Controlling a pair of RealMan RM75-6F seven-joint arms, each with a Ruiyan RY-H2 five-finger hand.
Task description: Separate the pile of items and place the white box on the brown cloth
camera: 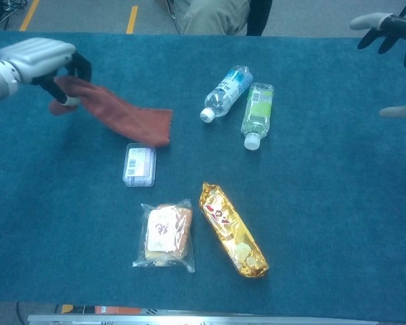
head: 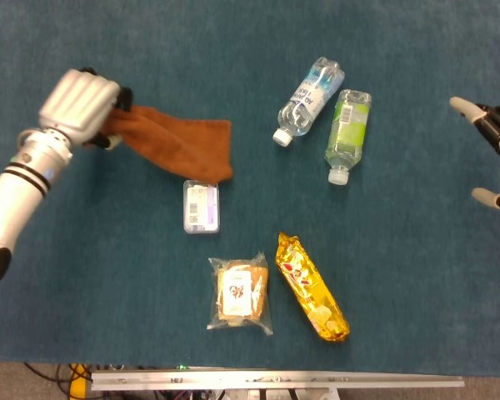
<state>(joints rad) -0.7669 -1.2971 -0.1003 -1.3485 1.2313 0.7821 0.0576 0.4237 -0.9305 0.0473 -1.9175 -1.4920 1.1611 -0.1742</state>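
Left hand [head: 77, 104]: fingers hold the brown cloth [head: 179, 143] by one end.
White box [head: 201, 206]: flat on the tabletop [head: 400, 275], just under the cloth's end.
Right hand [head: 493, 146]: fingers wide, far off.
Near: two bottles [head: 310, 100], snack bag [head: 241, 293], gold packet [head: 312, 287].

Matt brown cloth [head: 179, 143], glossy foil pkt [head: 312, 287]

No legible text; print on bottle labels, white box [head: 201, 207], snack wrappers too blurred.
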